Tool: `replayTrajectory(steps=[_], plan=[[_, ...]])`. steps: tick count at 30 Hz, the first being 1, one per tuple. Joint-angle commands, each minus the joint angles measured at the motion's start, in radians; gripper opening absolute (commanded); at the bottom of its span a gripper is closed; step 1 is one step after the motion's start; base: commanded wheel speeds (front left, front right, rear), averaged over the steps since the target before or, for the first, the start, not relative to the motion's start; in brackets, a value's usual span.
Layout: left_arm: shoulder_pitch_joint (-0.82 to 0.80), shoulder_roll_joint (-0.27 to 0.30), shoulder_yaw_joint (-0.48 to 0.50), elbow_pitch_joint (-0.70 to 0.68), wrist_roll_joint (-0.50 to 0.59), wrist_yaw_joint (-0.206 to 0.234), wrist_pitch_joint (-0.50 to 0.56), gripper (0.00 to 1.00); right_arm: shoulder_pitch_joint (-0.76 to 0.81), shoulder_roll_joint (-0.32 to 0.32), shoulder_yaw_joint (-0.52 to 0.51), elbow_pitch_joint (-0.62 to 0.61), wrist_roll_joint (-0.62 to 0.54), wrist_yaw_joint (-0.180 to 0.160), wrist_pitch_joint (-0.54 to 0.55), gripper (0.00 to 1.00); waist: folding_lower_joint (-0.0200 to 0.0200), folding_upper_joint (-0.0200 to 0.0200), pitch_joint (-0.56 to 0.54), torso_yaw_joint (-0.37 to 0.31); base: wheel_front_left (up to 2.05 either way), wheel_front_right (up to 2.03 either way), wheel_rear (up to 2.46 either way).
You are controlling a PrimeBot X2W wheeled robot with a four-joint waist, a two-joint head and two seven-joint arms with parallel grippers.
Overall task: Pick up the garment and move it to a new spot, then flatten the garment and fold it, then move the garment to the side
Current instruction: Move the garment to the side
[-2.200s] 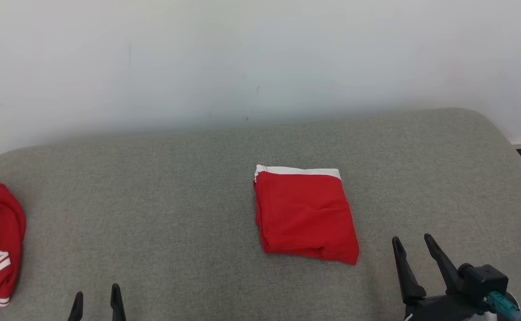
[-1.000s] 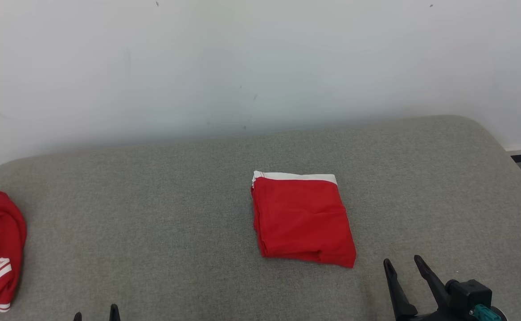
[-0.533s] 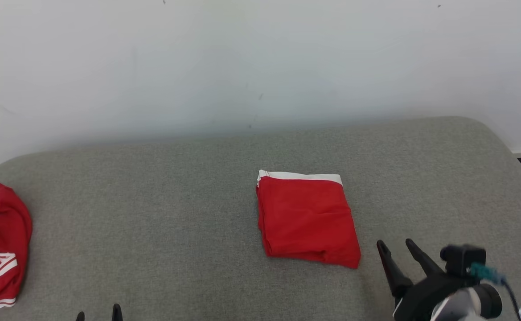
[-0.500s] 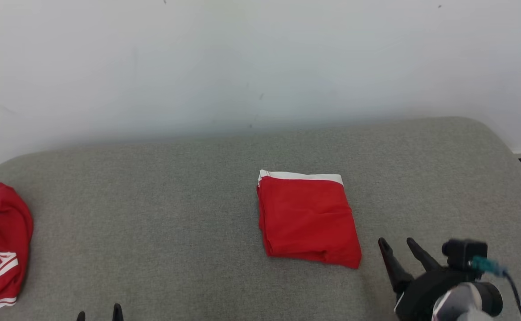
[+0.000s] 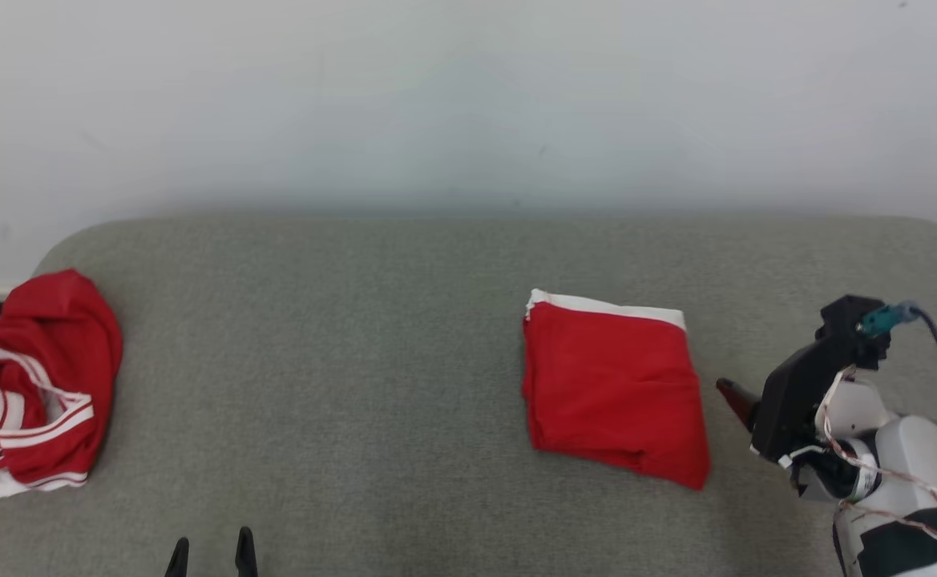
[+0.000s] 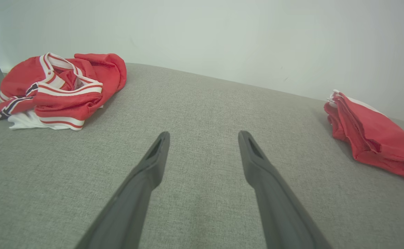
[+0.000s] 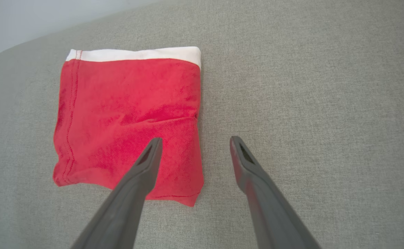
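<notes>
The garment is a folded red square with a white band along its far edge, lying flat on the grey padded surface. My right gripper hovers at its right edge, open. In the right wrist view one finger hangs over the garment and the other over bare fabric, with the gripper holding nothing. My left gripper is open at the near edge, far left of the garment. Only padding lies between its fingers in its wrist view.
A crumpled heap of red clothes with white stripes lies at the surface's far left end. A pale wall runs close behind the surface. The rounded left corner drops off just beyond the heap.
The head camera has turned, shifting the whole picture rightward. My right arm has moved forward from the lower right and tipped over toward the garment's right edge. The garment lies as before.
</notes>
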State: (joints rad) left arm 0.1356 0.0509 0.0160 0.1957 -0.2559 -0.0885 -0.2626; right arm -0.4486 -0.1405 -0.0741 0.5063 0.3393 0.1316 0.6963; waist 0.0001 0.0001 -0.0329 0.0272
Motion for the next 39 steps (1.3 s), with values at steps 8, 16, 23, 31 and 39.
replayTrajectory(steps=[8, 16, 23, 31, 39], plan=[[-0.058, -0.001, -0.019, -0.019, -0.009, -0.004, -0.003, 1.00, -0.104, 0.008, -0.122, 0.077, -0.139, -0.002, 0.074, 1.00, -0.0001, -0.0001, 0.119, 0.135, 0.00, 0.00, 0.00], [-0.082, -0.001, -0.038, -0.026, -0.012, -0.002, -0.003, 1.00, -0.118, 0.017, -0.213, 0.122, -0.187, -0.002, 0.083, 1.00, -0.0001, -0.0001, 0.168, 0.193, 0.00, 0.00, 0.00], [-0.092, -0.001, -0.046, -0.028, -0.016, -0.004, -0.003, 1.00, -0.120, 0.022, -0.203, 0.157, -0.210, -0.002, 0.127, 0.60, -0.0001, -0.0001, 0.204, 0.204, 0.00, 0.00, 0.00], [-0.109, -0.001, -0.058, -0.046, -0.008, 0.000, -0.003, 1.00, -0.135, -0.056, -0.091, 0.117, -0.222, -0.003, 0.150, 0.00, -0.0001, -0.0001, 0.241, 0.148, 0.00, 0.00, 0.00], [-0.140, -0.001, -0.047, -0.083, 0.013, -0.008, -0.003, 1.00, -0.196, -0.142, 0.081, 0.032, -0.187, -0.002, 0.147, 0.00, -0.0001, -0.0001, 0.289, -0.007, 0.00, 0.00, 0.00]])
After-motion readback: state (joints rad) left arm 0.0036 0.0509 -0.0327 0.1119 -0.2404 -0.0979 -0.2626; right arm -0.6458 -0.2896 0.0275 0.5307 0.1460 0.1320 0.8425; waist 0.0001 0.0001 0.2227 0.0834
